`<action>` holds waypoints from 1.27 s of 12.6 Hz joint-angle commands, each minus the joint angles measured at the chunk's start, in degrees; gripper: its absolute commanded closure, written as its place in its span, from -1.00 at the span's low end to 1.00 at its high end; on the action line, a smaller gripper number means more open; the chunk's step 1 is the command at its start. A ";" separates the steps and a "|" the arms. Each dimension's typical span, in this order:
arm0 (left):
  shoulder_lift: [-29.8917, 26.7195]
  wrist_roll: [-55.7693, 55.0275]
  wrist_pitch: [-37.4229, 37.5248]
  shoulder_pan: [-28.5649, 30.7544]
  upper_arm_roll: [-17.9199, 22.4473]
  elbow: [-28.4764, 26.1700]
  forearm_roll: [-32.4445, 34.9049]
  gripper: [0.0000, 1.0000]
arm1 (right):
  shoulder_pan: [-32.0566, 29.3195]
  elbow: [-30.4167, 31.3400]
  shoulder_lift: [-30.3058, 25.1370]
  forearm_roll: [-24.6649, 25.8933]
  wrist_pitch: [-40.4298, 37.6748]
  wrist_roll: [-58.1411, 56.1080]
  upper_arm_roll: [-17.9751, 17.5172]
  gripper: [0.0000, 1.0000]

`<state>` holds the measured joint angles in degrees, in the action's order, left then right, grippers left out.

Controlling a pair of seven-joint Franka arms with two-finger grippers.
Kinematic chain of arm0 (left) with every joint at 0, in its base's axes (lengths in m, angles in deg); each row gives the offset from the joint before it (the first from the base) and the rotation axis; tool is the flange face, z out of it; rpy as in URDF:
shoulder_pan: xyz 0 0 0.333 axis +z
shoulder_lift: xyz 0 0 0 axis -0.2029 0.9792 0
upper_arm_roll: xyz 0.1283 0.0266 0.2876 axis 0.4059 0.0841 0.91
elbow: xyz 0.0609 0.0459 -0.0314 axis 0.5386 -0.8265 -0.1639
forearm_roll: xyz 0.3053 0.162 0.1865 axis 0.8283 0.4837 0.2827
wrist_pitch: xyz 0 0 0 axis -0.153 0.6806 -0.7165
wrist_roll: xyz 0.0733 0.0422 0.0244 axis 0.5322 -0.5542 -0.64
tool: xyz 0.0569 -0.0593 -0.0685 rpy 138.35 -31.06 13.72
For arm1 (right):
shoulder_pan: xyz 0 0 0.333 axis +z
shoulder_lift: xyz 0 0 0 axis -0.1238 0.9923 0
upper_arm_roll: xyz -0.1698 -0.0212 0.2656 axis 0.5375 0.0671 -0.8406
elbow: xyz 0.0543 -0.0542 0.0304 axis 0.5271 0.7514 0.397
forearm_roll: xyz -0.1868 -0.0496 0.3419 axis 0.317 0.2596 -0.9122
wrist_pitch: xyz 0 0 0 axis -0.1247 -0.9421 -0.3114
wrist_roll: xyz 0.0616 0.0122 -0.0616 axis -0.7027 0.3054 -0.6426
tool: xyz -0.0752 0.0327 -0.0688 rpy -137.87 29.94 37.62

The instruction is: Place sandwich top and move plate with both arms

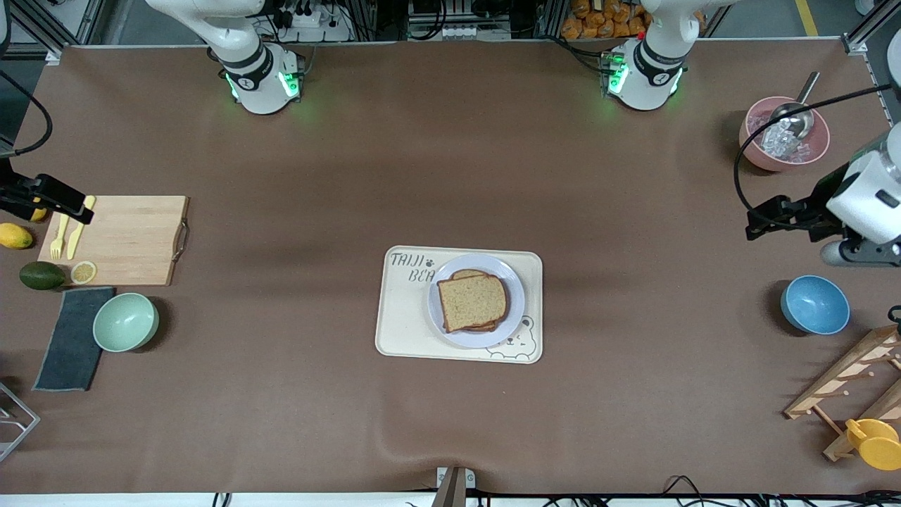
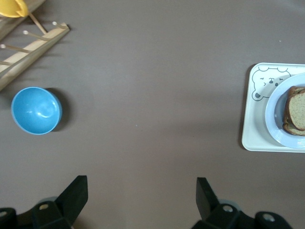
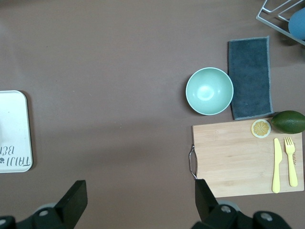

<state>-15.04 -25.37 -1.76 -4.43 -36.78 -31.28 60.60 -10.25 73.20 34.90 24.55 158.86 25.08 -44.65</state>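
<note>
The sandwich top [image 1: 471, 301], a plain brown bread slice, lies on another slice on the pale round plate [image 1: 514, 310]. The plate stands on a cream bear tray [image 1: 401, 317] at the table's middle. In the left wrist view the sandwich top [image 2: 296, 113], the plate [image 2: 275, 125] and the tray [image 2: 251, 136] sit at the edge. My left gripper [image 1: 759, 227] [image 2: 141, 191] hangs open and empty over bare table at the left arm's end. My right gripper [image 1: 83, 211] [image 3: 140, 193] is open and empty over the wooden board's edge at the right arm's end.
A blue bowl [image 1: 814, 304], a pink bowl of ice [image 1: 785, 137] and a wooden rack [image 1: 855, 380] stand at the left arm's end. A cutting board [image 1: 127, 239] with yellow cutlery, a mint bowl [image 1: 126, 322], a dark cloth [image 1: 70, 345], an avocado [image 1: 41, 275] and a lemon slice [image 1: 83, 272] lie at the right arm's end.
</note>
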 commanded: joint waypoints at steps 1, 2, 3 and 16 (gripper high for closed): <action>-5.14 -0.04 -0.55 -8.04 8.56 -5.34 0.02 -1.00 | 0.32 -0.45 -0.08 0.61 -0.04 0.55 -0.54 -1.00; -6.28 -0.13 -0.73 -8.41 9.19 -6.48 0.02 -1.00 | 0.23 -0.45 -0.17 0.44 -0.04 0.55 -0.54 -1.00; -7.51 -0.13 -1.17 -8.50 9.54 -7.54 0.02 -1.00 | 0.15 -0.36 0.00 0.35 0.04 0.55 -0.54 -1.00; -7.70 -0.30 -1.96 -12.11 13.67 -6.94 0.90 -1.00 | -0.82 -0.36 0.27 1.05 -0.13 0.11 -0.37 -1.00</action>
<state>-22.70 -25.54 -3.32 -16.19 -23.46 -39.55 60.60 -10.56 73.28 35.08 24.74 158.81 25.09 -44.43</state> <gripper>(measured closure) 0.000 0.000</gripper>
